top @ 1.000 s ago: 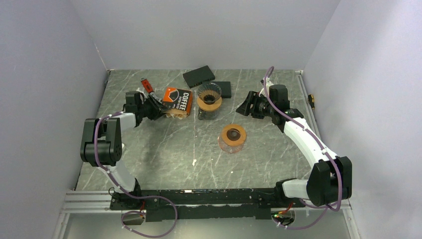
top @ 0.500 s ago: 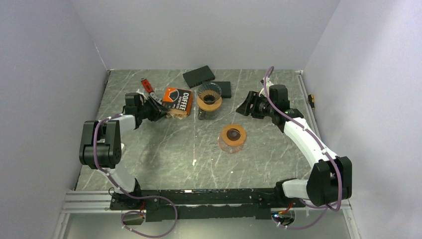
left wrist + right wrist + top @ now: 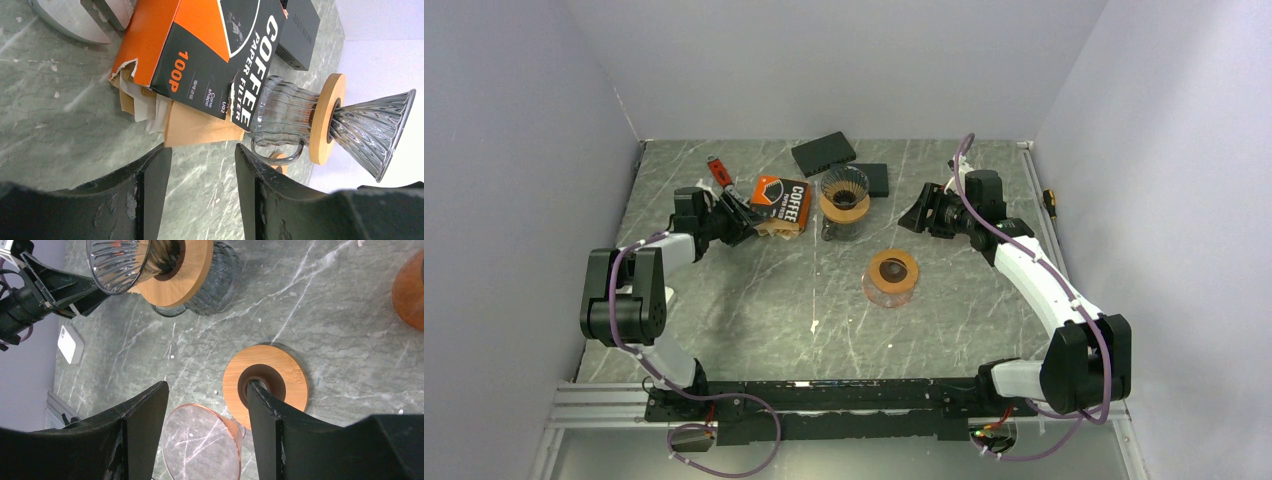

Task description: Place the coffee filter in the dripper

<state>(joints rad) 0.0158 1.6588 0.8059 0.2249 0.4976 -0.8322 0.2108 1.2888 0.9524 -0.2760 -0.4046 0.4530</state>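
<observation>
Finding: the coffee filter [image 3: 197, 131] to be placed is a brown paper cone sticking out of the torn end of the filter box [image 3: 210, 50]. The box lies flat on the table [image 3: 744, 300] toward the far left corner. The left gripper [image 3: 202, 155] is low at that torn end, its jaws apart with nothing between them, and the paper's exposed edge lies just ahead of the gap between its fingertips. The filter is therefore straight in front of this claw, and the box's long axis runs away from it toward the far edge. The dripper [image 3: 372, 130], ribbed grey glass with a wooden collar, stands upright on a glass carafe [image 3: 280, 117] just beside the box on its right side. The right gripper [image 3: 921, 212] hangs well apart toward the far right, jaws also apart and empty, above a second dripper [image 3: 264, 382] mid-table. Assessment: the left arm is plainly the nearer one. A short advance should bring the paper edge between its jaws, though neighbouring sheets may come out with it.
</observation>
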